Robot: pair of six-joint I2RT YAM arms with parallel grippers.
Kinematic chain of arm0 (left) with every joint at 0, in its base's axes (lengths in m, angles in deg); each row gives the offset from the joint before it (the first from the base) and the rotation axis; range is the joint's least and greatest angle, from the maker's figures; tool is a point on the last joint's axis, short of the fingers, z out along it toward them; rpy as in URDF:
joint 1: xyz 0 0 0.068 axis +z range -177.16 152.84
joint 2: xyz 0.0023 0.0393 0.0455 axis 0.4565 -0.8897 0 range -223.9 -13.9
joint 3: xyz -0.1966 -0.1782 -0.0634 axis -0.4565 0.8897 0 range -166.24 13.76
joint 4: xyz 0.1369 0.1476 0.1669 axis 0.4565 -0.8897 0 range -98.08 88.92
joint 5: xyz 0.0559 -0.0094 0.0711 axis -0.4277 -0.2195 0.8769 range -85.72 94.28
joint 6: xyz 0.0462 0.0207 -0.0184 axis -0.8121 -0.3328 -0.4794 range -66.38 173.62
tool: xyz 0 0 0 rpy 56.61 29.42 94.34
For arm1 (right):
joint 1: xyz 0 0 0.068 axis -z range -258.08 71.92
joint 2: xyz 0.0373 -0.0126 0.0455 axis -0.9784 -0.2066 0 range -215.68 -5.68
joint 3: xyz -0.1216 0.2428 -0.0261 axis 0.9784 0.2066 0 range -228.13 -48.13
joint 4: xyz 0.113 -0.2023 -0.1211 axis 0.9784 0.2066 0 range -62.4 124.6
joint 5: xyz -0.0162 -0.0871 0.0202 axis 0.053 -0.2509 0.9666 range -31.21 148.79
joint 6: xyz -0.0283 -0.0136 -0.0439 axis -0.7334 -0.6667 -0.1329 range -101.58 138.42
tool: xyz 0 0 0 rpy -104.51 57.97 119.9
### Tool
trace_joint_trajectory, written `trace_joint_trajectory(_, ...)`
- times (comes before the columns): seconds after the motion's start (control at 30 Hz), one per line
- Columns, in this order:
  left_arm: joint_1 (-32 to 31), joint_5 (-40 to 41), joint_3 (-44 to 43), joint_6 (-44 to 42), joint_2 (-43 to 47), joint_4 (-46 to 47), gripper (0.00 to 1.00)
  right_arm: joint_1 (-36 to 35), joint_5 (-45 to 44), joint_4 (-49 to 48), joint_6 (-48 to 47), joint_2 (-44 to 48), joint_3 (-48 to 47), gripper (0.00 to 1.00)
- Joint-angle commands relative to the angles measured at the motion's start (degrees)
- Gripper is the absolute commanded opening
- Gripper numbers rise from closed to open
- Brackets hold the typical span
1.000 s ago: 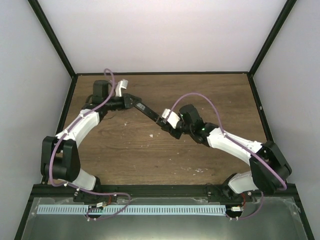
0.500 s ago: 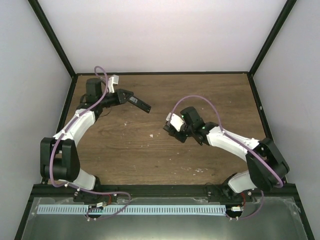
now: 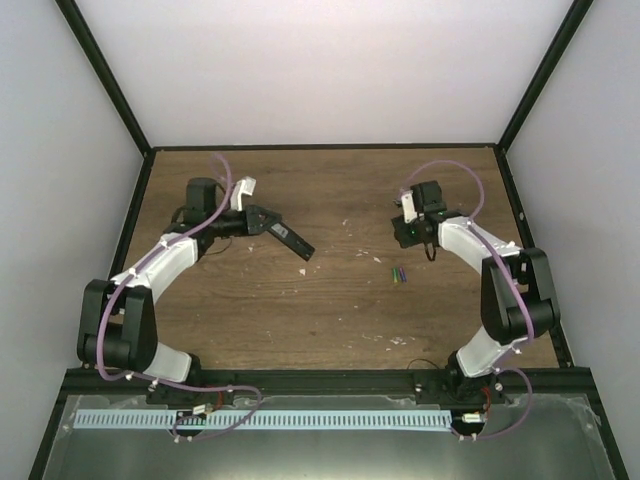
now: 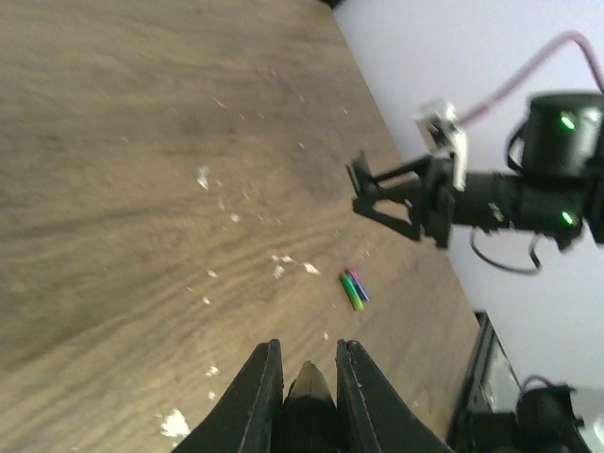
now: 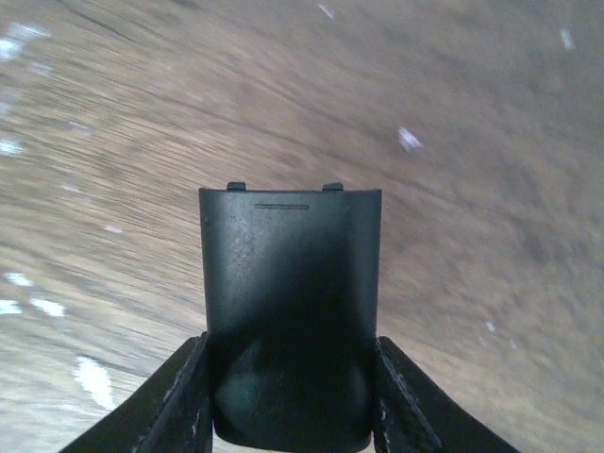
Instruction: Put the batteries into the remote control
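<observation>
My left gripper point(image 3: 262, 222) is shut on the remote control point(image 3: 292, 240), a slim black bar that points right and toward me above the table. In the left wrist view the remote's dark end point(image 4: 309, 401) sits between the fingers of the left gripper point(image 4: 307, 351). The batteries point(image 3: 400, 273), one green and one purple-blue, lie side by side on the wood; they also show in the left wrist view point(image 4: 353, 288). My right gripper point(image 3: 410, 232) is at the far right and is shut on a flat black battery cover point(image 5: 291, 283), with its jaws point(image 5: 291, 344) pressed against both edges.
The wooden table point(image 3: 330, 320) has small white flecks scattered over it. A black frame and white walls enclose it on three sides. The right gripper point(image 4: 401, 193) shows in the left wrist view beyond the batteries.
The grippers have pulled apart. The right gripper has swung to the far right with the black cover in it. The left gripper keeps the remote. The batteries now show on the table.
</observation>
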Motion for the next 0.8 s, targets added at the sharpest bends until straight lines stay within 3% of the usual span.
trace_joint_trajectory(0.0, -4.1, -3.3, 1.8, -2.6, 2.0, 0.3, 0.00, 5.1, -1.6, 6.3, 5.3, -3.8, -2.2, 0.36)
trace_joint_trajectory(0.17, -7.0, -4.3, 4.2, -0.6, 1.7, 3.3, 0.00, 9.9, -1.7, 7.2, 6.1, -6.9, -1.4, 0.35)
trace_joint_trajectory(0.43, -7.2, -4.2, 3.2, -0.8, 1.0, 3.1, 0.00, 10.4, -5.2, 8.2, 5.7, -10.0, -1.4, 0.35)
trace_joint_trajectory(0.67, -7.2, -4.4, 3.0, -1.1, 0.5, 3.4, 0.00, 10.4, -6.4, 7.7, 5.5, -8.8, -0.9, 0.52)
trace_joint_trajectory(0.77, -7.2, -4.8, 3.0, -1.7, 0.3, 3.2, 0.00, 10.3, -4.5, 7.6, 5.1, -6.7, -1.0, 0.53)
